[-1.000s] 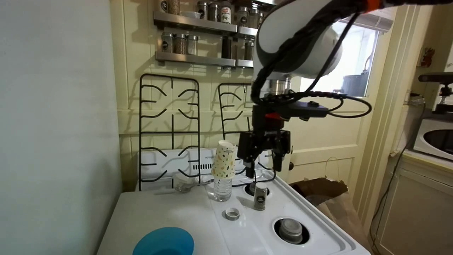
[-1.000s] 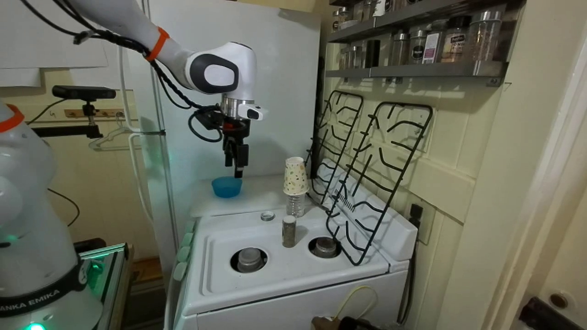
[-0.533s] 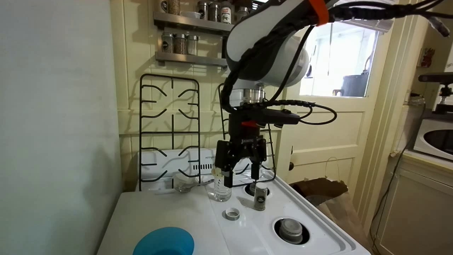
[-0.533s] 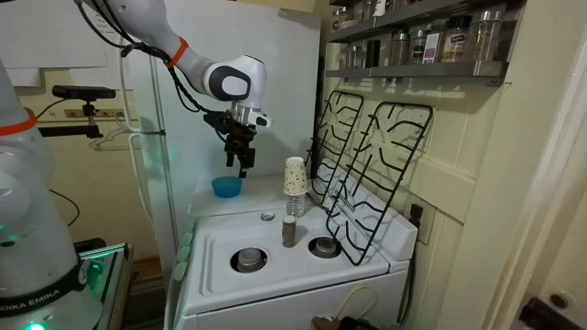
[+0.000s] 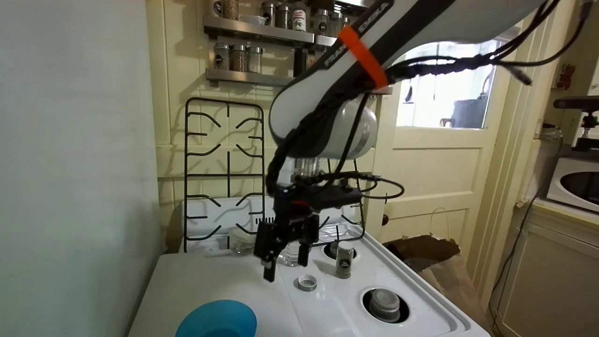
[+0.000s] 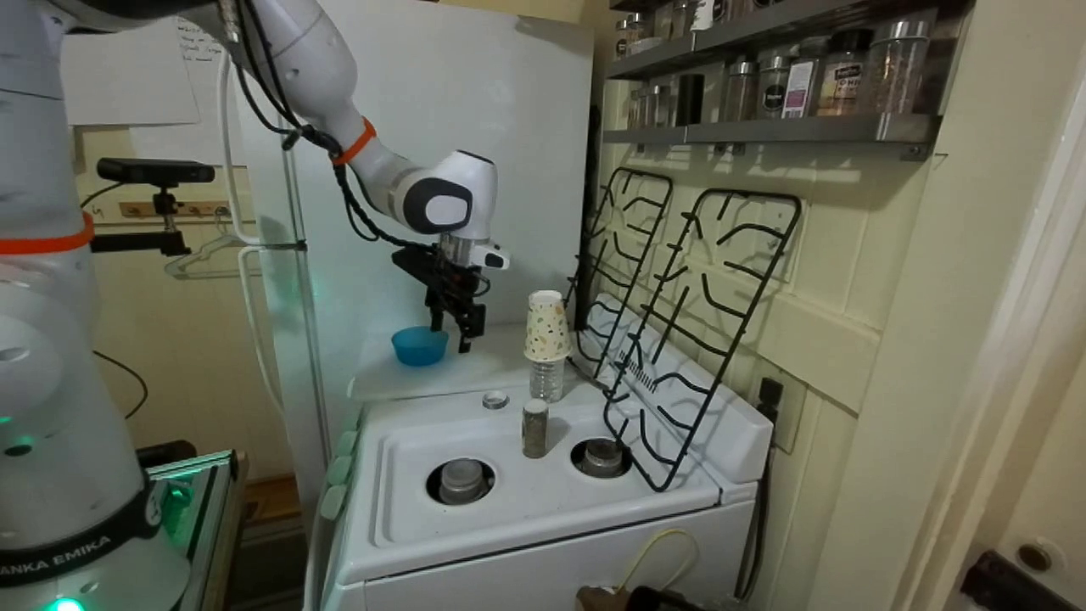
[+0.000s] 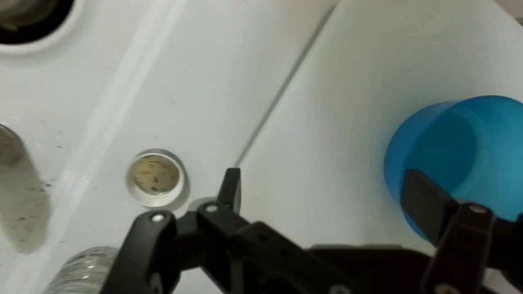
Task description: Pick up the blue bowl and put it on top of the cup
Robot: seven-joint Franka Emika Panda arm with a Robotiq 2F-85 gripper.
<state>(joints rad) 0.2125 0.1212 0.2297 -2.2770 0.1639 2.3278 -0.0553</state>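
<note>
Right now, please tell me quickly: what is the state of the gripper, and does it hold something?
Gripper: open, holding nothing; the blue bowl is not grasped.

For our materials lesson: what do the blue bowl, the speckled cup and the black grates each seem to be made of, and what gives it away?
Bowl: probably plastic, smooth; plain blue throughout, thin rim.
Cup: likely paper, matte-looking; pale with printed specks, though plastic is possible.
Grates: probably metal, dark finish, perhaps enamel; slim bars look rigid.
</note>
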